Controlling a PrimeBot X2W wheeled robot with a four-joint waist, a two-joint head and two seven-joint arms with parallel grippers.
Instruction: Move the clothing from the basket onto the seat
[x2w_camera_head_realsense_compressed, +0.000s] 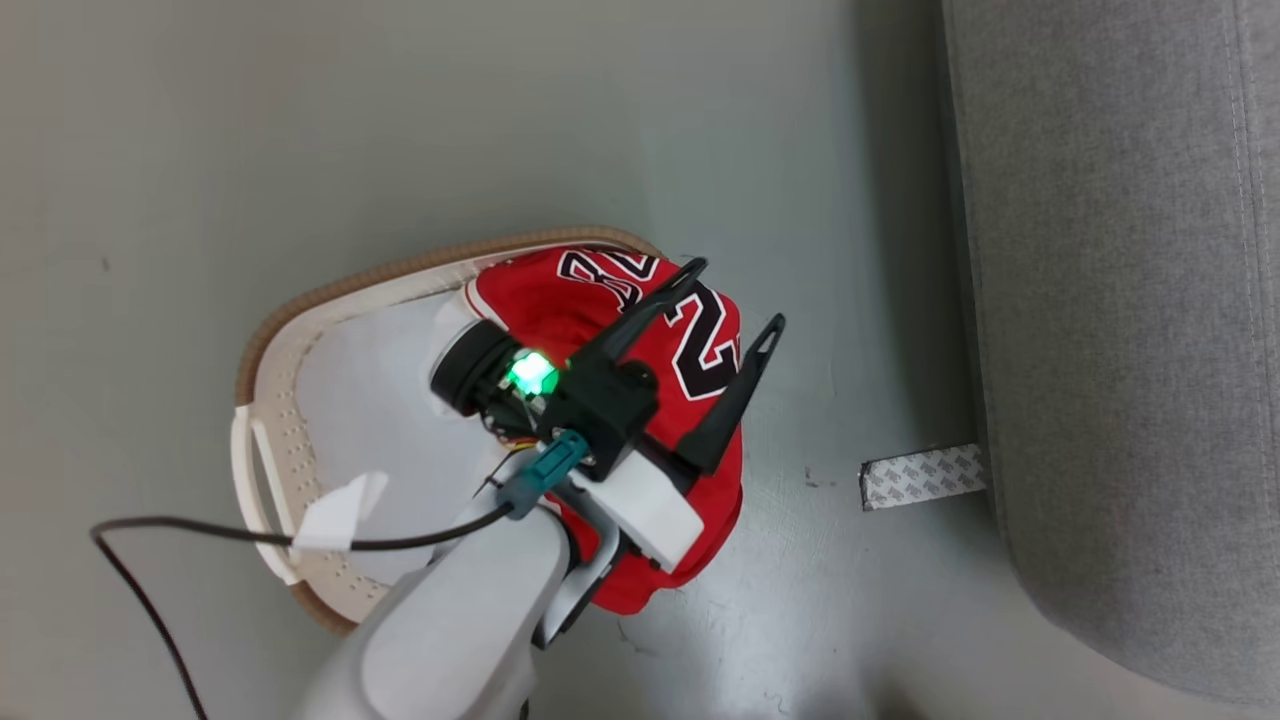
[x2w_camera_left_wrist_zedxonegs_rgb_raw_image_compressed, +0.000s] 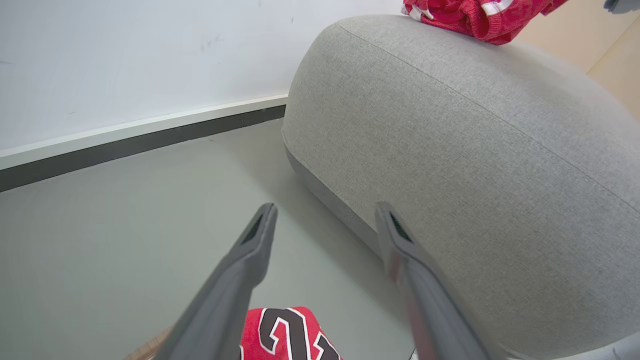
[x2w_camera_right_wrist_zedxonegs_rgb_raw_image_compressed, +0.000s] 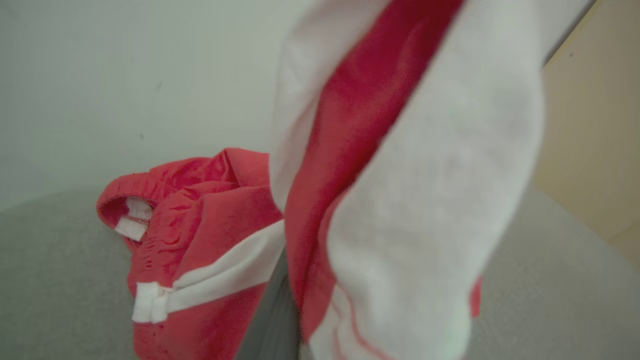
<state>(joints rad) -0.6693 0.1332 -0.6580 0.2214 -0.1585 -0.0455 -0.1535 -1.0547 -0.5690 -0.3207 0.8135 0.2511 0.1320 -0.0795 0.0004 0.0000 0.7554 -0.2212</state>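
- Head view: my left pincer (x2w_camera_head_realsense_compressed: 739, 293) stands open just over the red numbered jersey (x2w_camera_head_realsense_compressed: 540, 300), which is heaped soft and spilling over the perforated cream basket (x2w_camera_head_realsense_compressed: 285, 400).
- Left wrist view: rounded grey woven seat (x2w_camera_left_wrist_zedxonegs_rgb_raw_image_compressed: 450, 150), crumpled red garment (x2w_camera_left_wrist_zedxonegs_rgb_raw_image_compressed: 465, 15) on top.
- Right wrist view: I read the right pincer as closed, hidden behind blurred red-and-white cloth (x2w_camera_right_wrist_zedxonegs_rgb_raw_image_compressed: 400, 200); striped red shorts (x2w_camera_right_wrist_zedxonegs_rgb_raw_image_compressed: 200, 225) lie on the seat.
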